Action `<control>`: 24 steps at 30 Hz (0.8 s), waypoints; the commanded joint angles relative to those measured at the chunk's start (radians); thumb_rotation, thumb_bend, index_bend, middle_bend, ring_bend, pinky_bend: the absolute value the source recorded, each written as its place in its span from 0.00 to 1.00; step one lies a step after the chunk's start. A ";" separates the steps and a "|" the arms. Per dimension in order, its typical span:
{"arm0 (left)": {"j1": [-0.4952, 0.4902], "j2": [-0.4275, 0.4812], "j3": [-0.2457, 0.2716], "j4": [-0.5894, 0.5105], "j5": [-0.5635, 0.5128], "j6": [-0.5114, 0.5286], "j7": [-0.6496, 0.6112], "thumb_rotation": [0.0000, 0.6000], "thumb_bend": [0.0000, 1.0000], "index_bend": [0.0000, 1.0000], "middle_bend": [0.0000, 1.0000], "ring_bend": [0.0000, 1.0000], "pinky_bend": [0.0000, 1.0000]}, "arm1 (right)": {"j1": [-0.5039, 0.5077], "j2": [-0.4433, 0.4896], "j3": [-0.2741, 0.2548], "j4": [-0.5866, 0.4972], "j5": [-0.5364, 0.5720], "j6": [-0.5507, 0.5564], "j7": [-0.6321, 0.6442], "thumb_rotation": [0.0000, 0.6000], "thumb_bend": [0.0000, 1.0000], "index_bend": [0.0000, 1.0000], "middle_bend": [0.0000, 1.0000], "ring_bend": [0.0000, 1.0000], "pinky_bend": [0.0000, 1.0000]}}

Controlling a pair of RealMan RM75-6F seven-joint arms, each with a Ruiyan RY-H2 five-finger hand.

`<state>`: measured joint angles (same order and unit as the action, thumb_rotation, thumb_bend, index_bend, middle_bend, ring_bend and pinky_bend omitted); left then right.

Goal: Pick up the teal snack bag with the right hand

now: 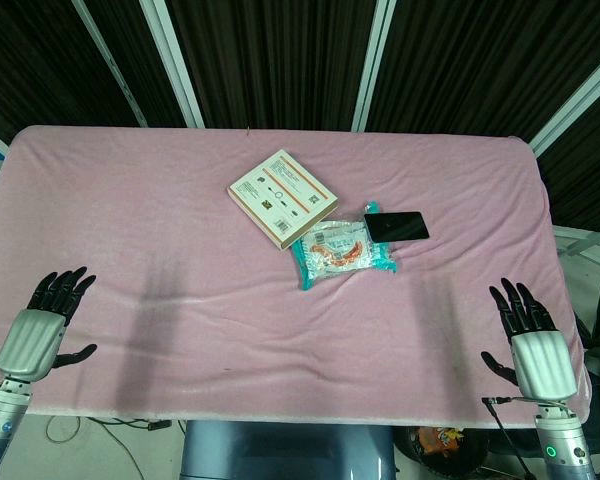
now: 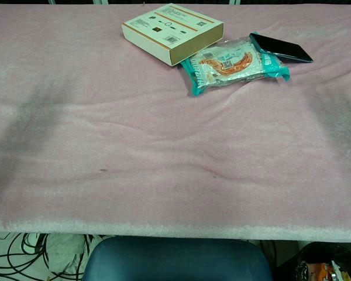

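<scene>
The teal snack bag point(image 1: 340, 251) point(image 2: 234, 64) lies flat near the middle of the pink table, its clear front showing orange snacks. My right hand point(image 1: 530, 340) hovers over the table's near right corner, fingers spread and empty, well to the right of the bag and nearer to me. Over the near left edge my left hand point(image 1: 42, 322) is open too, holding nothing. Neither hand shows in the chest view.
A cream box point(image 1: 282, 195) point(image 2: 172, 32) touches the bag's far left side. A black phone point(image 1: 396, 226) point(image 2: 280, 47) lies on the bag's right end. The pink cloth point(image 1: 180, 300) covers the whole table.
</scene>
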<state>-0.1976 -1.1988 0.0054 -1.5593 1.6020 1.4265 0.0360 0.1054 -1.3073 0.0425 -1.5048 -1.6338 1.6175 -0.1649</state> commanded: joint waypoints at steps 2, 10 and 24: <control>0.000 0.000 0.000 0.000 -0.001 -0.001 0.001 1.00 0.00 0.00 0.00 0.00 0.00 | -0.001 0.000 0.001 -0.001 0.000 0.000 0.000 1.00 0.20 0.00 0.00 0.00 0.22; 0.000 0.001 0.000 -0.001 -0.002 -0.001 0.004 1.00 0.00 0.00 0.00 0.00 0.00 | -0.002 0.005 0.004 -0.007 -0.003 0.000 0.003 1.00 0.20 0.00 0.00 0.00 0.22; -0.001 -0.002 -0.003 0.003 -0.007 -0.004 0.010 1.00 0.00 0.00 0.00 0.00 0.00 | 0.006 0.016 0.001 -0.029 -0.014 -0.021 0.002 1.00 0.06 0.00 0.00 0.00 0.22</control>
<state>-0.1980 -1.1999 0.0031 -1.5562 1.5953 1.4233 0.0456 0.1100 -1.2926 0.0436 -1.5315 -1.6484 1.5988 -0.1617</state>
